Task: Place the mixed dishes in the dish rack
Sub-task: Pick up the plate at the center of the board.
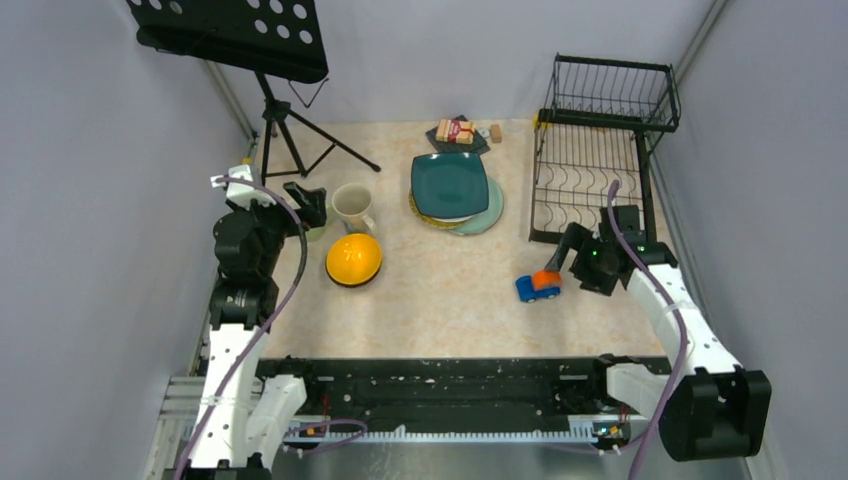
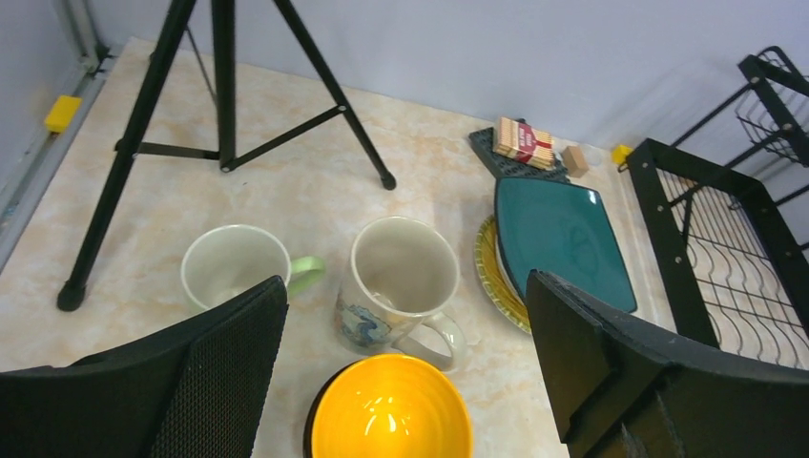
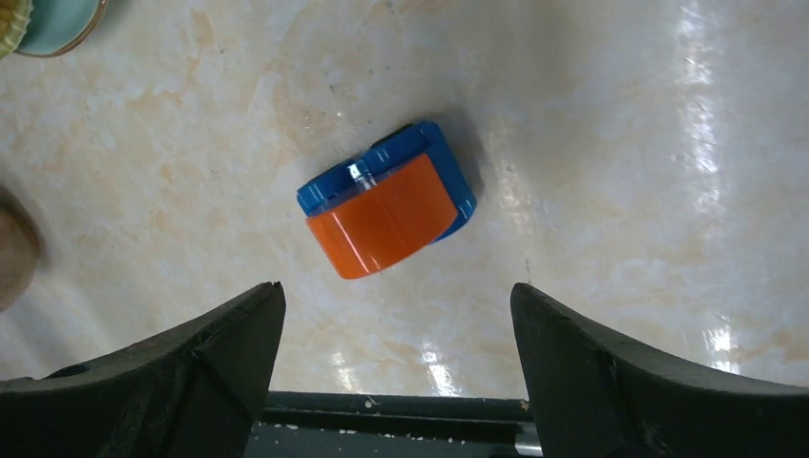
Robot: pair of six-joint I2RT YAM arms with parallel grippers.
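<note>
The dish rack (image 1: 600, 150) stands empty at the back right, its black wire frame (image 2: 725, 248) also in the left wrist view. A dark teal square plate (image 1: 450, 185) tops a stack of round plates (image 1: 490, 215). Left of the stack are a beige mug (image 1: 352, 207), an orange-yellow bowl (image 1: 353, 258) and a pale green mug (image 2: 234, 267). My left gripper (image 1: 310, 205) hangs open above the pale green mug, holding nothing; from its wrist I see the beige mug (image 2: 401, 277), bowl (image 2: 389, 410) and teal plate (image 2: 563, 239). My right gripper (image 1: 558, 262) is open and empty, just above the toy car.
A blue-and-orange toy car (image 3: 386, 205) lies on the table just beyond the right fingertips (image 3: 258, 315). A music stand on a tripod (image 1: 275, 120) fills the back left. A small packet on a dark mat (image 1: 457, 132) lies behind the plates. Grey walls close in both sides.
</note>
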